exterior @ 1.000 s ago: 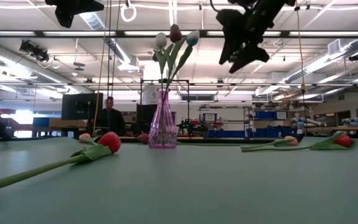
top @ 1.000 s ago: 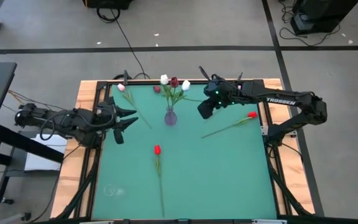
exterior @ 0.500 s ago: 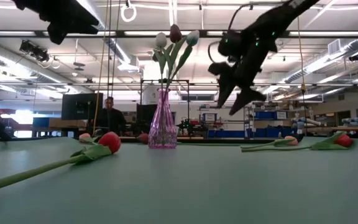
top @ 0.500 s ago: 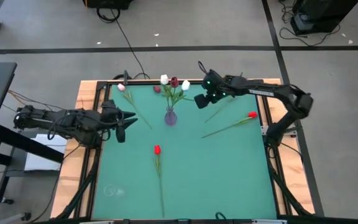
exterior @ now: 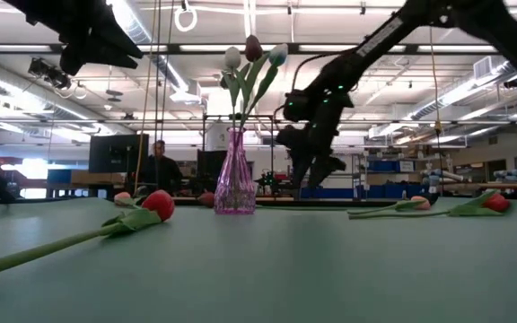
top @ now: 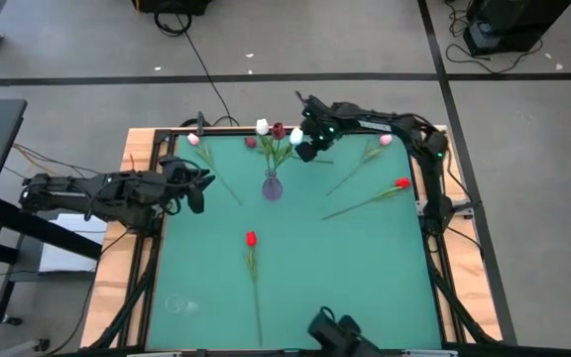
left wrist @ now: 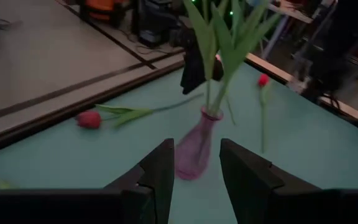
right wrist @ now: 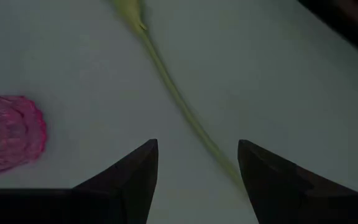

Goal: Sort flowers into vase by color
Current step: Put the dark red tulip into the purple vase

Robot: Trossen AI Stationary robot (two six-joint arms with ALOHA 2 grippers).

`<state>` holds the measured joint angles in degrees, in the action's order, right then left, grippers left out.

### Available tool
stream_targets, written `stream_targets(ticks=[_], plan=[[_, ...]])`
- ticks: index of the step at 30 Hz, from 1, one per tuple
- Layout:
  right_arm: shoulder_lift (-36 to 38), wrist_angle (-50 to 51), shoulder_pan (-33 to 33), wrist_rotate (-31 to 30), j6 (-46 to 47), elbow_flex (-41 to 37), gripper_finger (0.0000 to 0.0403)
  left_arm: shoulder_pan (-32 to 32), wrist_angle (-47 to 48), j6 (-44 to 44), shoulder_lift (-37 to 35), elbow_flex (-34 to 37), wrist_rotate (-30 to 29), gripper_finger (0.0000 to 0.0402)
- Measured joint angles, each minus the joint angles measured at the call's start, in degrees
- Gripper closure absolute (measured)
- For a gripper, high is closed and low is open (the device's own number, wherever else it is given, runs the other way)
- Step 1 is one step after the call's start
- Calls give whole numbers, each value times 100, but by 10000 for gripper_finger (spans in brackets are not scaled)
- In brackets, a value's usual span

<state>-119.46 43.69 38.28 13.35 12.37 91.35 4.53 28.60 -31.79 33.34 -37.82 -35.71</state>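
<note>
Going left to right: the left claw point(top: 194, 186) hangs over the left edge of the desk point(top: 365, 268), fingers parted and empty, aimed at the vase point(top: 272, 185).

The pink glass vase stands mid-desk near the back, with two white tulips point(top: 262, 127) and a dark red one point(top: 278, 130) in it. Still lying on the desk are a pink tulip point(top: 193, 140) back left, a red tulip point(top: 251, 238) in front of the vase, and a pink and a bright red tulip point(top: 402, 183) on the right.

The right claw point(top: 306, 149) is wide open over a bare stem point(right wrist: 179, 99), right beside the vase.

My worry is that it sits so close to the bouquet that a sloppy grab could clip the leaves and tip the narrow vase. The stems are thin, too, so they could easily slip out.
</note>
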Motion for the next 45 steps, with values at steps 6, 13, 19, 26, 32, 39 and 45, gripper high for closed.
stream_targets(ticks=[6, 13, 19, 26, 32, 39, 45], plan=[[-963, 831, -2, 140, -1187, 1424, 198, -235, -5, 39, 1, 0, -105, 267], [-1960, 1681, -63, 137, -2398, 2766, 225, -454, -4, -366, 2, 0, -109, 267], [-2500, 1897, -129, 214, -2558, 3569, 239, -584, -14, -420, 2, 0, -109, 267], [-2572, 1852, -137, 321, -2604, 3696, 257, -788, -30, -492, 2, 0, -109, 267], [-2572, 2101, -151, 199, -3194, 3698, 292, -917, -17, -492, 2, 0, -111, 267], [-2549, 2683, -153, -213, -3406, 3627, 327, -920, 53, -492, 2, 0, -111, 267], [-2522, 2804, -147, -609, -3233, 3460, 381, -920, 156, -492, 2, 0, -111, 267]])
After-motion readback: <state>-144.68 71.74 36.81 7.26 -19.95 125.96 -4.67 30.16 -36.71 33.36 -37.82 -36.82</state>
